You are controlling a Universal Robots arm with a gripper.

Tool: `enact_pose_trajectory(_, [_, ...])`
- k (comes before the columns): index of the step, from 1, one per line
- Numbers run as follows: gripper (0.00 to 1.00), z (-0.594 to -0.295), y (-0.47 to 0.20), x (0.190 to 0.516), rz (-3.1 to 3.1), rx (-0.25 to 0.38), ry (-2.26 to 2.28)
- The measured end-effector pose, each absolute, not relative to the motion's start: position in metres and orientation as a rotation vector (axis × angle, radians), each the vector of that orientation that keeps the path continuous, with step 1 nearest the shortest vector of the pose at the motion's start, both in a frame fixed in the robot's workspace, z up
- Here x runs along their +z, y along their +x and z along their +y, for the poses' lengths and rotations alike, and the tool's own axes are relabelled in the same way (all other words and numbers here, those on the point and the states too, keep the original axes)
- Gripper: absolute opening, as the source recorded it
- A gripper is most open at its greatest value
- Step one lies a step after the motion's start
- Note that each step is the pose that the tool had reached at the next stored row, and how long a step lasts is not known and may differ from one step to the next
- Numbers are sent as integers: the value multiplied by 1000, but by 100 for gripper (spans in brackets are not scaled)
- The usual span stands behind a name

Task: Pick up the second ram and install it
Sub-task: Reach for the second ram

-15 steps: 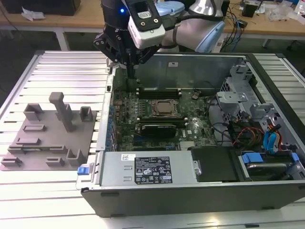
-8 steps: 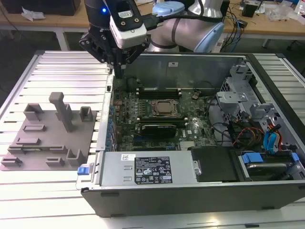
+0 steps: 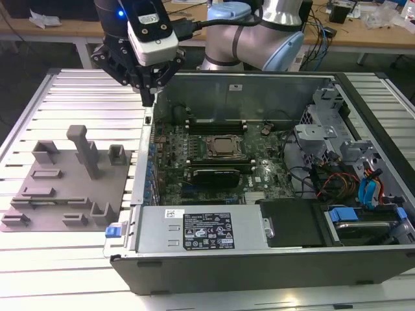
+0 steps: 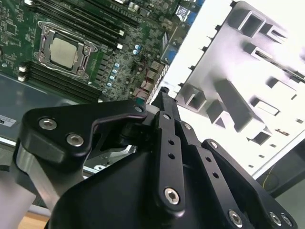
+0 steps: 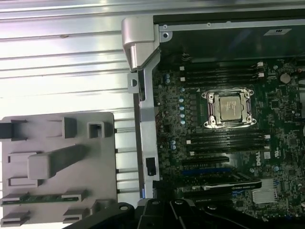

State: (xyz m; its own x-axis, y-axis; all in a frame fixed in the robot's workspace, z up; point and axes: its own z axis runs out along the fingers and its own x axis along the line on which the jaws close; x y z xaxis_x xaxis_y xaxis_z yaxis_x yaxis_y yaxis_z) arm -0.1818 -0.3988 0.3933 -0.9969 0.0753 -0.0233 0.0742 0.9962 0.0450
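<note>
The second ram (image 5: pixel 45 197) is a thin green stick lying flat in a slot near the edge of the grey fixture plate (image 5: pixel 57 138). That plate (image 3: pixel 65 188) sits on the slatted table at the exterior view's left. My gripper (image 3: pixel 150 97) hangs above the left wall of the open computer case (image 3: pixel 146 155), between the fixture and the motherboard (image 3: pixel 207 162). Its black fingers come together at the tip (image 4: pixel 162 95) and look shut with nothing between them. The CPU socket (image 5: pixel 229 109) has long black memory slots (image 5: pixel 224 141) on both sides.
A tall grey post (image 3: pixel 84 150) and small blocks rise from the fixture plate. The case's power supply (image 3: pixel 198 230) lies along the near edge, and drive cages with cables (image 3: pixel 343 168) fill the exterior view's right. A workbench (image 3: pixel 363 29) stands behind.
</note>
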Motion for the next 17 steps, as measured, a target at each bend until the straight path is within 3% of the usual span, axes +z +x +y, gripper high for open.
enact_pose_trajectory(17, [8, -399, -218, 393, 3114, 69, 117])
